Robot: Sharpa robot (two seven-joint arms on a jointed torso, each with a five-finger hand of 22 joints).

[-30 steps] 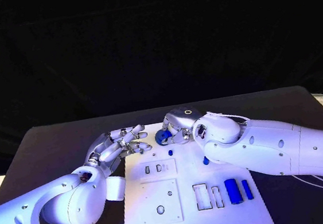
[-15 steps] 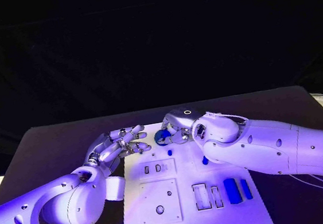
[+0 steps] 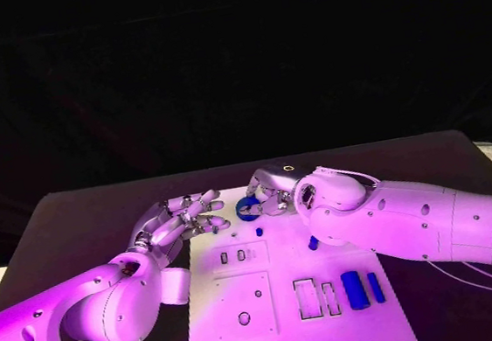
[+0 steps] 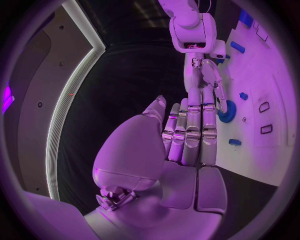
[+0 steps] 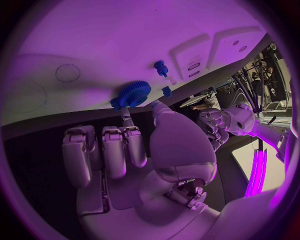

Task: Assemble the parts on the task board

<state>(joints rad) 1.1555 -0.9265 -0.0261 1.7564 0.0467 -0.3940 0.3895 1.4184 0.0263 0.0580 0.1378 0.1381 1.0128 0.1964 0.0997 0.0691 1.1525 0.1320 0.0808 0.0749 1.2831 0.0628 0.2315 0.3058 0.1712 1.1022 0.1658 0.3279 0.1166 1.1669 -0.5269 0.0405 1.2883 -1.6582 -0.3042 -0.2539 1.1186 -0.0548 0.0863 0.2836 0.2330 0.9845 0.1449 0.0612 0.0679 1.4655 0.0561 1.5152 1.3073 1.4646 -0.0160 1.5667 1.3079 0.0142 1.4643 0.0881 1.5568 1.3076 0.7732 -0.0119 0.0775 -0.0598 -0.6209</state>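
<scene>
The white task board (image 3: 292,331) lies in the middle of the black table. At its far end my right hand (image 3: 272,191) pinches a blue gear (image 3: 249,210) at its fingertips, just over the board's far left part. The gear (image 5: 130,95) sits tilted against a fingertip (image 5: 127,118), with the thumb beside it. From the left wrist, the gear (image 4: 226,111) hangs under the right hand's fingers (image 4: 209,85). My left hand (image 3: 185,220) hovers beside the board's far left edge, fingers stretched out and holding nothing. A small blue peg (image 5: 161,67) stands on the board close to the gear.
Two blue cylinders (image 3: 355,290) (image 3: 375,288) lie side by side on the board's near right, next to empty rectangular slots (image 3: 307,298). Small blue pieces (image 3: 313,243) (image 3: 259,231) sit mid-board. A raised white plate (image 3: 243,308) with holes covers the near left.
</scene>
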